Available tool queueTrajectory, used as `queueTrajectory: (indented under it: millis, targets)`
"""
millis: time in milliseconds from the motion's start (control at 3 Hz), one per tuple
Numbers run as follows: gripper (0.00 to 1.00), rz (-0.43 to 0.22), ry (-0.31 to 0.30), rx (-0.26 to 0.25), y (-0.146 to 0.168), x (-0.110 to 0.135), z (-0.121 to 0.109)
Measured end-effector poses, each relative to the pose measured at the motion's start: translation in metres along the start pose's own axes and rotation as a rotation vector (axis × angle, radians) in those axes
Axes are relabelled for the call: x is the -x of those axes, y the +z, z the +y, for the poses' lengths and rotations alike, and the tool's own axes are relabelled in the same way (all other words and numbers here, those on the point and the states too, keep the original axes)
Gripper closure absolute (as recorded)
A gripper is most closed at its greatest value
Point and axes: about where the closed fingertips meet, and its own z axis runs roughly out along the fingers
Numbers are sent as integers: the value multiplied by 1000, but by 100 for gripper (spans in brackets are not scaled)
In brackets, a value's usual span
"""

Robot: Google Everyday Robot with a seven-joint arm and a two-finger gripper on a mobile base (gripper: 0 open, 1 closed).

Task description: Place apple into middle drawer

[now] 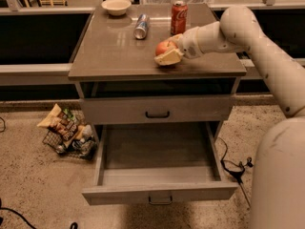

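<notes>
The red-orange apple [162,46] is at the front middle of the cabinet top [114,56]. My gripper [170,48] reaches in from the right and is closing around it, one cream finger [167,57] in front and the other behind. I cannot tell whether the apple still touches the top. The middle drawer [157,149] is pulled fully open below, with a bare grey floor and a small handle [160,201] on its front. It lies directly below and in front of the apple.
A red cola can [178,17] stands just behind the gripper. A silver can [141,26] lies on its side, and a white bowl [116,6] sits at the back left. A closed drawer front with a black handle [157,114] is above the open drawer. A basket of snack bags [66,132] and cables [233,166] are on the floor.
</notes>
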Motion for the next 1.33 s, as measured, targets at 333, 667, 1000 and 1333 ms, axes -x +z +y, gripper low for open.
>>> queueTrajectory:
  millis: [333,667,1000,1333]
  targets:
    - [96,-203,-62,42,-51,26,45]
    - [100,-299,-96,136,-69,36,90]
    - [100,-305,-100,142,-68,39,92]
    - [100,-287,-111,168,-59,37,99]
